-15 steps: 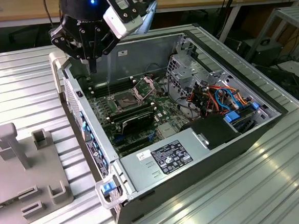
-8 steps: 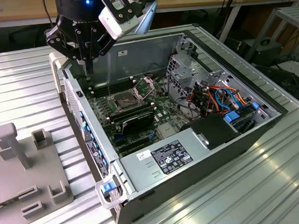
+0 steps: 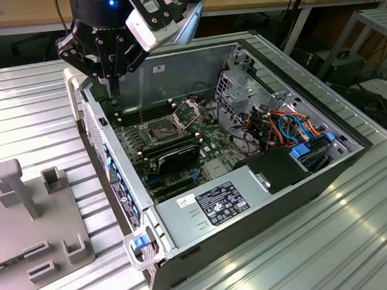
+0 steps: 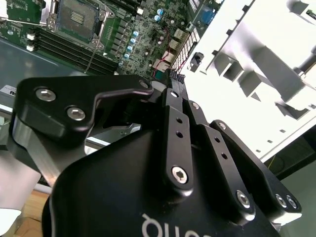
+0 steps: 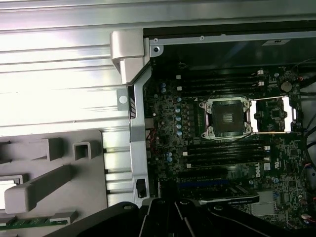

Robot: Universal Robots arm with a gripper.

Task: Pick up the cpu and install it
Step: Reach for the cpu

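My gripper (image 3: 115,91) hangs over the open computer case's wall (image 3: 97,135) on the exterior view's left, with its black fingers together pointing down and nothing seen between them. It also fills the near edge in both wrist views (image 5: 167,200) (image 4: 170,93). The processor socket (image 3: 160,129) on the green motherboard lies uncovered and empty (image 5: 227,117) (image 4: 76,17), its hinged metal frame (image 5: 274,114) swung open beside it. The socket sits to the exterior view's right of the gripper and lower down. The cpu is out of view.
A long black card (image 3: 174,158) sits just in front of the socket. Drive cages and coloured cables (image 3: 278,122) fill the case's far right side. A grey fixture block (image 3: 33,222) with posts and slots lies on the ribbed aluminium table (image 3: 333,241) outside the case.
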